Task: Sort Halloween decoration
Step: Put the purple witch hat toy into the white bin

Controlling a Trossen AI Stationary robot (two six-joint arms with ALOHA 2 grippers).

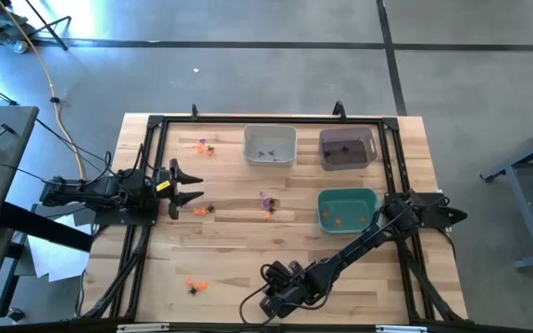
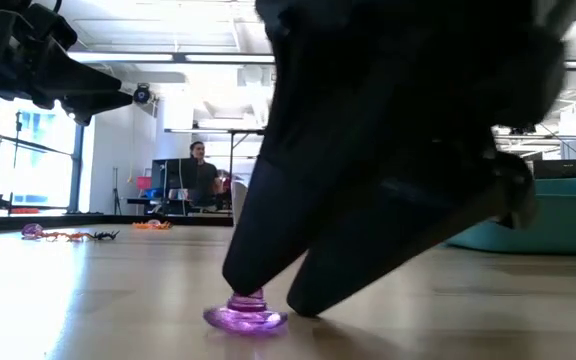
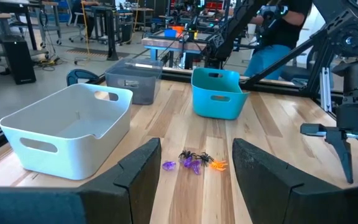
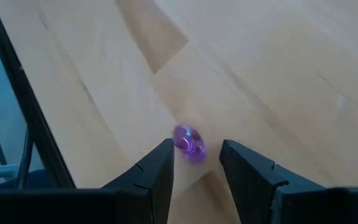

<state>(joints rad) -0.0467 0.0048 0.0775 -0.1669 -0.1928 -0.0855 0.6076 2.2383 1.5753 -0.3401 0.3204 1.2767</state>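
Observation:
A small purple trinket of the Halloween decoration lies on the wooden table near its front edge. My right gripper slants down over it, open, with the trinket between its fingertips, closer to one of them. More orange, purple and black trinkets lie in small clusters. My left gripper waits open and level at the table's left side, and one cluster lies ahead of it. My right gripper comes slanting down from the table's right. One fingertip stands right at the purple trinket's top. I cannot tell whether it touches. The trinket rests flat on the table.
A white bin and a dark bin stand at the far edge, and a teal bin at mid right holds a few orange pieces. A black frame borders the table. A person is in the room behind.

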